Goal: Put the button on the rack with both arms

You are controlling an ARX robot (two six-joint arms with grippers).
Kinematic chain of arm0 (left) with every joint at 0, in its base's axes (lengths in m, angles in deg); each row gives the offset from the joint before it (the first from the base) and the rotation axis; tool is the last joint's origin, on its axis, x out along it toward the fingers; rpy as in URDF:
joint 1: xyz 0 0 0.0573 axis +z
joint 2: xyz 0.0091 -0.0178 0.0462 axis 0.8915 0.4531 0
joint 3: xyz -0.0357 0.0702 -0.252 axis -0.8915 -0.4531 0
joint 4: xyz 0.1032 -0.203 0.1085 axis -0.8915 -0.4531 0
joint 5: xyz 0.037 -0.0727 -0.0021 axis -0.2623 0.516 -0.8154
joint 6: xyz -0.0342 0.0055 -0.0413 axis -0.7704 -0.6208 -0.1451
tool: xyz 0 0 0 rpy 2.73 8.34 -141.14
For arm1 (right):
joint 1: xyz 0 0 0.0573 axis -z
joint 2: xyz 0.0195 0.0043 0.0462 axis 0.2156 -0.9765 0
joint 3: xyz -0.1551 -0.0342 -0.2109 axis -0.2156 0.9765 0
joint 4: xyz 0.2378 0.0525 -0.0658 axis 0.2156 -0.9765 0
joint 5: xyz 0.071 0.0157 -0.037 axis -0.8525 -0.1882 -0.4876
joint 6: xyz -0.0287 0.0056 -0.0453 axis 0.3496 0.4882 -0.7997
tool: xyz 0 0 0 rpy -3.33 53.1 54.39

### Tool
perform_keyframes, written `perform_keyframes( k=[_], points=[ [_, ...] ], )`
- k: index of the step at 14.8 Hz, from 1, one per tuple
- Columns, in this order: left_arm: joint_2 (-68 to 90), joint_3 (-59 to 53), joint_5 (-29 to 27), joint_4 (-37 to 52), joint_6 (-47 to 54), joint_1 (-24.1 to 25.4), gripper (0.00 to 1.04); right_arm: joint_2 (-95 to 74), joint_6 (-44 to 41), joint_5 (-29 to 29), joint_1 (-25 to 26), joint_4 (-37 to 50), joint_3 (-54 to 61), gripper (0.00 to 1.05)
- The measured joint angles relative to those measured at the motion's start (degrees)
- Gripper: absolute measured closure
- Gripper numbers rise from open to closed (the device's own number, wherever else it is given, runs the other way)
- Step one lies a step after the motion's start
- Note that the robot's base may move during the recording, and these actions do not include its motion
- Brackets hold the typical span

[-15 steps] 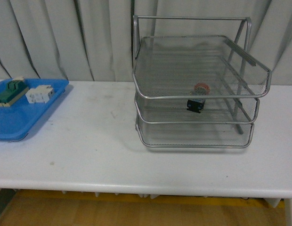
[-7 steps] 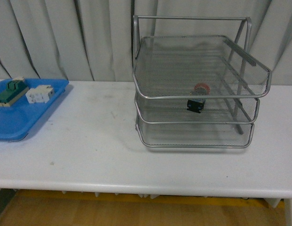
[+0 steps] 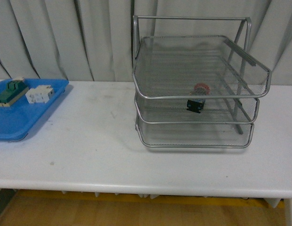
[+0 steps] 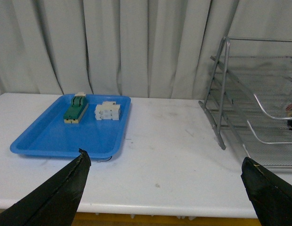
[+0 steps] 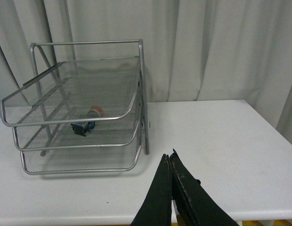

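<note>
resting in rack [image 3: 150,70] middle tier, button [image 3: 197,100]; left hand [image 4: 165,188] spread, right hand [image 5: 171,162] closed empty, both apart.

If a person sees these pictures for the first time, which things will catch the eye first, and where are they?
First, the tall silver rack standing right of centre on the white table, with the red-capped button lying on its middle tier. Next, the blue tray at the table's left edge, holding a green switch and a white component.

White table [image 3: 89,155], pale pleated curtain [image 3: 66,37] behind, wooden floor [image 3: 136,212].
</note>
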Motion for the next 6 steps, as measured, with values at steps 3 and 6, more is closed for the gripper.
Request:
perform_keyframes(
  k=[3,6],
  points=[
    [0.00,0.00,0.00,0.00,0.00,0.00,0.07,2.78,0.00,0.00,0.00,-2.89,0.00,1.03],
    [0.00,0.00,0.00,0.04,0.02,0.00,0.07,12.22,0.00,-0.15,0.00,-12.70,-0.02,1.03]
  ],
)
